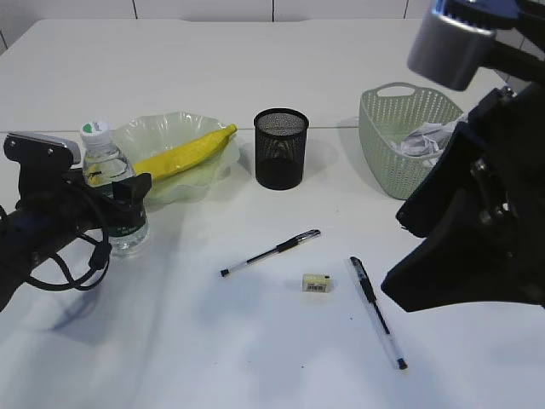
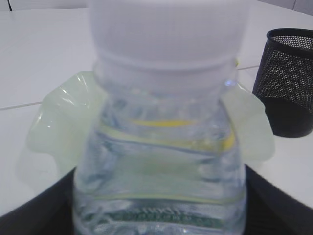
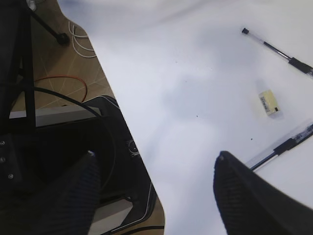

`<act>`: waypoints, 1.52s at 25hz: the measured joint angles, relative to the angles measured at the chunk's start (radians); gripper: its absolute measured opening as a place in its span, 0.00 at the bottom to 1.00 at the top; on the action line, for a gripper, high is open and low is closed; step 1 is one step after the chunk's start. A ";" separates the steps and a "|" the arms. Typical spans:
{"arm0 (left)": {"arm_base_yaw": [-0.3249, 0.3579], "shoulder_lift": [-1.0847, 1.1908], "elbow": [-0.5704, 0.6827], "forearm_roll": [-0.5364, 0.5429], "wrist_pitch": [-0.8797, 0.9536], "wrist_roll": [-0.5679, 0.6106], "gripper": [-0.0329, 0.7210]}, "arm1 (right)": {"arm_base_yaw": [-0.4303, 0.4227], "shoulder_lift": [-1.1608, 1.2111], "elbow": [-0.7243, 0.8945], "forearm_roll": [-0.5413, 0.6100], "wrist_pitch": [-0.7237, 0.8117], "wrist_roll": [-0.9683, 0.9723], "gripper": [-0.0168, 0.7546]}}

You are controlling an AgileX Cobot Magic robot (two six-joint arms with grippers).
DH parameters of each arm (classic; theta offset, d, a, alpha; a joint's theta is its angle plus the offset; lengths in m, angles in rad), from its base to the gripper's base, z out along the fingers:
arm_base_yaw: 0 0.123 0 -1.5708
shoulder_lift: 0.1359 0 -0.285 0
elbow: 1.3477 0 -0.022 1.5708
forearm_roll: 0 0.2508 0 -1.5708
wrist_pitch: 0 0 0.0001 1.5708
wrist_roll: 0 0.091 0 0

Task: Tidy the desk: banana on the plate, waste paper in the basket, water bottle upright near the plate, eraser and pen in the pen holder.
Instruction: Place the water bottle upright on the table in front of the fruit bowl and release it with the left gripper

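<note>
Two pens and the eraser left loose; bottle upright between the left jaws beside the plate
Risk first, near to far: left gripper (image 1: 119, 189) straddles the water bottle (image 2: 161, 147), jaws either side, but I can't tell if they're pinching or slack, so pulling out skewed could drag or tip it into the plate (image 1: 157, 128) just behind, where the banana (image 1: 183, 153) lies. Right gripper (image 3: 156, 191) hangs with jaws spread, empty, over bare table; eraser (image 3: 268, 102) and both pens sit ahead of them, uncollected. Exterior alone shows the waste paper (image 1: 426, 136) already in the basket (image 1: 383, 153), far from either jaw; left wrist alone shows the bottle hiding most of the plate, pen holder (image 2: 288, 83) off to the side
</note>
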 joint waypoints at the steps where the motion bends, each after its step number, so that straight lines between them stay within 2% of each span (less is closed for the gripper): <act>1: 0.000 0.000 0.002 0.002 -0.002 0.000 0.79 | 0.000 0.000 0.000 0.000 0.002 0.000 0.72; 10: 0.000 -0.004 0.032 0.014 -0.002 0.000 0.84 | 0.000 0.000 0.000 -0.003 0.004 0.002 0.72; 38: 0.000 -0.224 0.302 0.021 -0.004 0.000 0.84 | 0.000 0.000 0.000 -0.015 0.004 0.006 0.72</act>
